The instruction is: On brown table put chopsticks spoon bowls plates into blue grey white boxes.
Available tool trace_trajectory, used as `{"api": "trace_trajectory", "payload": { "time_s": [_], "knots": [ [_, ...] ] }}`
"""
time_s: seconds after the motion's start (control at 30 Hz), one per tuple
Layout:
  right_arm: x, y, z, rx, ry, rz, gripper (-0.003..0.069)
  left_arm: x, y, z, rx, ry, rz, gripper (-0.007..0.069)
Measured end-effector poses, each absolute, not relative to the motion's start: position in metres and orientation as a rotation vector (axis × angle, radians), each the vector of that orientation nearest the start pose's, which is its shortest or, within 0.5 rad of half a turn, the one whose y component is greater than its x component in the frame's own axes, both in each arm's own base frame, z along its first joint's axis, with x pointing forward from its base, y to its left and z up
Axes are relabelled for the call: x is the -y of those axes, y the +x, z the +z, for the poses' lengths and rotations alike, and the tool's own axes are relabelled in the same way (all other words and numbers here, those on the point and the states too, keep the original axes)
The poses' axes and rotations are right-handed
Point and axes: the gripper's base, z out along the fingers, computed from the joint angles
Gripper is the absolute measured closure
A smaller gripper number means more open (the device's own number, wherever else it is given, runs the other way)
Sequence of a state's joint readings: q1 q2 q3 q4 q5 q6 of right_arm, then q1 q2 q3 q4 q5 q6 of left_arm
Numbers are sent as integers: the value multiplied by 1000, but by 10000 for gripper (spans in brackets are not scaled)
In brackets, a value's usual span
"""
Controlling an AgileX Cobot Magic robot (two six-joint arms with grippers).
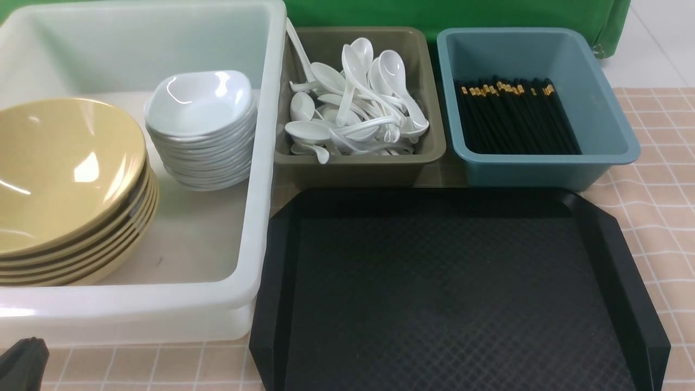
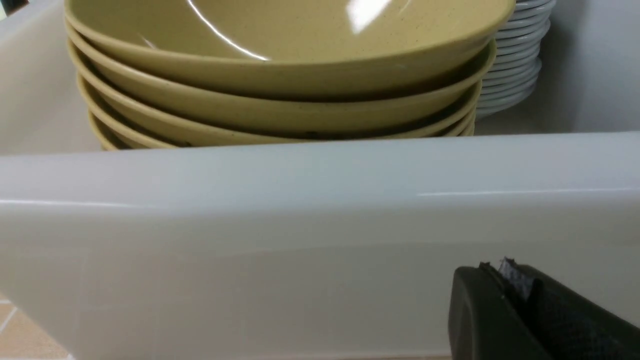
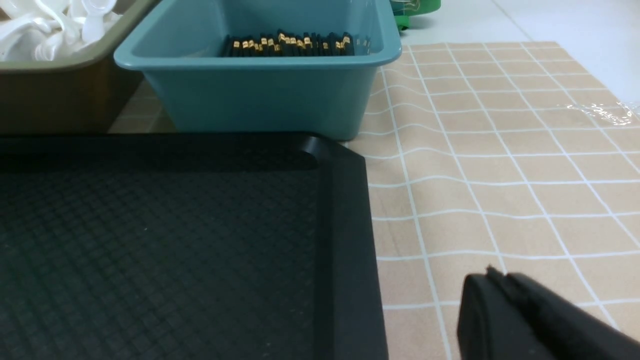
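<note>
Several yellow bowls point(image 1: 65, 184) point(image 2: 280, 75) are stacked in the big white box point(image 1: 255, 228) point(image 2: 320, 210), beside a stack of white plates point(image 1: 201, 125) point(image 2: 515, 55). White spoons point(image 1: 353, 103) fill the olive-grey box point(image 1: 358, 168) point(image 3: 60, 95). Black chopsticks point(image 1: 513, 117) point(image 3: 295, 44) lie in the teal-blue box point(image 1: 543, 168) point(image 3: 260, 95). My left gripper point(image 2: 495, 270) is shut and empty, low outside the white box's near wall; a dark tip of it point(image 1: 21, 361) shows at the front view's lower left. My right gripper point(image 3: 497, 277) is shut and empty over the checked cloth of the brown table point(image 3: 500, 175), right of the tray.
A flat black textured tray point(image 1: 450, 293) point(image 3: 150, 240) lies in front of the grey and blue boxes, with nothing on it. Green fabric point(image 1: 450, 13) hangs behind the boxes. The checked cloth point(image 1: 657, 179) continues to the right of the tray.
</note>
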State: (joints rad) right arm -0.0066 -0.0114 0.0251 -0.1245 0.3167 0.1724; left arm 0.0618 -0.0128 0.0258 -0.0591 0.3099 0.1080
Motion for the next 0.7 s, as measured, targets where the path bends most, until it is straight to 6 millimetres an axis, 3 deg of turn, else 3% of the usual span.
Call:
{"api": "trace_trajectory", "payload": {
  "time_s": [0.7],
  "knots": [
    [4, 54, 177, -1810, 82, -1, 572, -2, 54, 177, -1806, 4, 65, 622]
  ]
}}
